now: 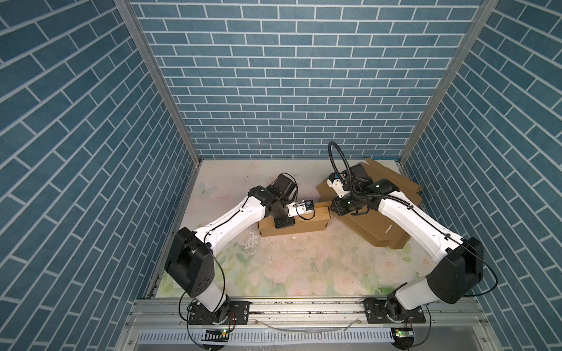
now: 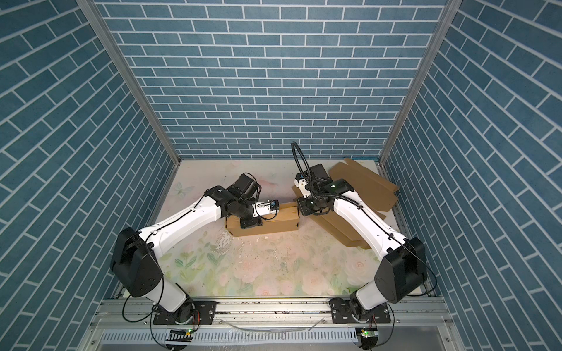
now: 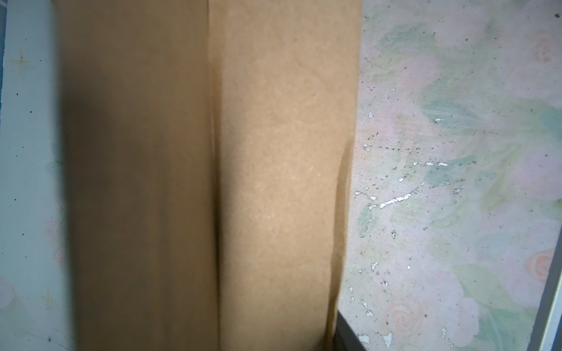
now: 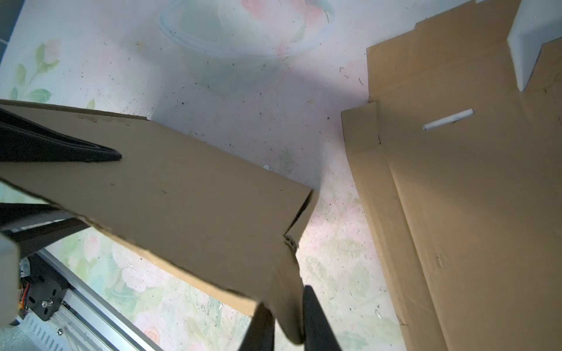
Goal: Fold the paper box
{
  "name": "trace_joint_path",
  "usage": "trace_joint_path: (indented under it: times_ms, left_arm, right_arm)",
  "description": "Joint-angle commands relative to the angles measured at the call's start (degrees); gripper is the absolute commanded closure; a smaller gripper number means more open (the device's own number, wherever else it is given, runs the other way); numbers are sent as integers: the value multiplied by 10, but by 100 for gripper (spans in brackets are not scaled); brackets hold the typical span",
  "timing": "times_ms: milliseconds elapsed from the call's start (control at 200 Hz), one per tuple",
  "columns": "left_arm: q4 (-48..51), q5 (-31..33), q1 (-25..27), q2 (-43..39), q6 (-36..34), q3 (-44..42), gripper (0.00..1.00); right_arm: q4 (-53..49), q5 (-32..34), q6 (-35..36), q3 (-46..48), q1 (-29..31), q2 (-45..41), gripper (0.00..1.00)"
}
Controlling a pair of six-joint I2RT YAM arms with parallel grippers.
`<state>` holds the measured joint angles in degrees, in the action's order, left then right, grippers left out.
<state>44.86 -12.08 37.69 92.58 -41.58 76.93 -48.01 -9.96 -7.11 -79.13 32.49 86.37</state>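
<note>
Two arms meet over one paper box (image 1: 307,223) (image 2: 279,223), which sits about mid-desk, its long side running parallel to the near edge. The box is brown cardboard, partly formed, with its top panels folded over and a seam showing along the top in the left wrist view (image 3: 213,182).

Left end effector (image 1: 284,224) (image 2: 251,223): down on the box's top at its left half, reaching over the near wall. In the left wrist view only cardboard, desk and one black fingertip show, so its jaw width cannot be told.

Right end effector (image 1: 331,209) (image 2: 299,209) (image 4: 289,319): at the box's right end. In the right wrist view its two black fingers (image 4: 316,316) stand narrow, one on each side of the end flap (image 4: 286,291), closing on the cardboard edge but not yet pinching it.

Flat cardboard sheets (image 1: 374,231) (image 2: 365,188) (image 4: 456,197): one loose stack lying along the desk's right edge up toward the far right corner, apart from the box, partly under the right arm. One sheet has a narrow slot cut in it (image 4: 448,119).

Desk surface: floral print, scuffed, with white chipped spots near the box's near side.
</note>
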Motion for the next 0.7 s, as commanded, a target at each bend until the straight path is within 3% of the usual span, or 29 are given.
trace_joint_path:
  times_ms: [0, 315, 695]
  left_arm:
    - [1, -34, 2, 48, 0, -24, 66]
    - [4, -37, 2, 52, 2, -20, 67]
    - [3, -35, 2, 52, 3, -20, 67]
  right_arm:
    - [-27, 18, -49, -25, 3, -5, 85]
    - [-19, -16, -142, -43, 10, 9, 96]
    - [36, 35, -243, 24, 20, -5, 100]
